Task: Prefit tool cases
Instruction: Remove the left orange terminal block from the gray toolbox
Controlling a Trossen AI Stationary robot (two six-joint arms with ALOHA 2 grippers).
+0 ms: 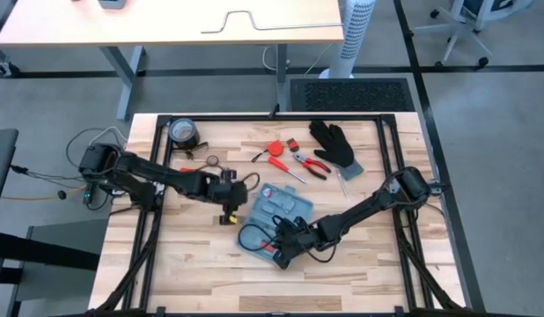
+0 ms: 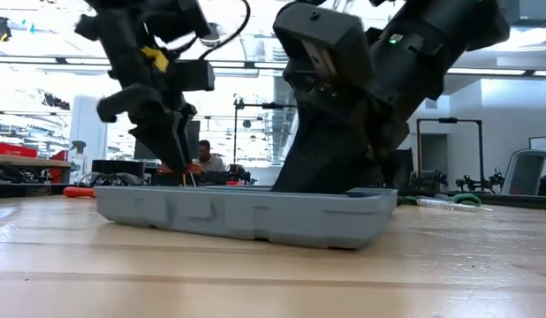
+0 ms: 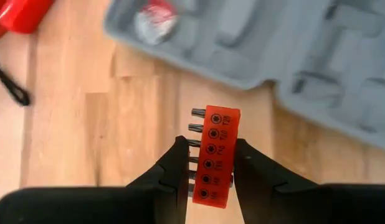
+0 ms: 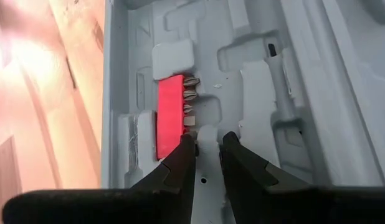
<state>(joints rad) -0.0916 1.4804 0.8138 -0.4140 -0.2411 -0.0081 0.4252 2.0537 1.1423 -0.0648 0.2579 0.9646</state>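
The light-blue tool case (image 1: 276, 211) lies open and flat on the wooden table, its moulded slots up. Just off its left edge, my left gripper (image 1: 228, 211) is shut on a red bit holder (image 3: 216, 155) with a row of bits. My right gripper (image 4: 207, 140) reaches down into the case's near part (image 2: 344, 212). Its fingers stand a narrow gap apart over a moulded ridge, beside a second red bit holder (image 4: 171, 115) seated in its slot. My left gripper pinches the red bit holder across its width, about halfway along. One finger (image 3: 251, 165) is on its plain long side (image 3: 235, 149); the other is against the row of bits (image 3: 194, 144). The fingers point down from above, and the holder stands out past their tips, over the table. My right gripper: its fingertips (image 4: 187, 148) sit at the case's ridge and the seated holder's end. I cannot tell whether they touch either.
Behind the case lie red-handled tools (image 1: 276, 151), pliers (image 1: 312, 165), a black glove (image 1: 334, 143) and a tape roll (image 1: 182, 132). A black cable (image 1: 250, 236) loops at the case's near-left corner. A black frame (image 1: 272, 116) borders the table.
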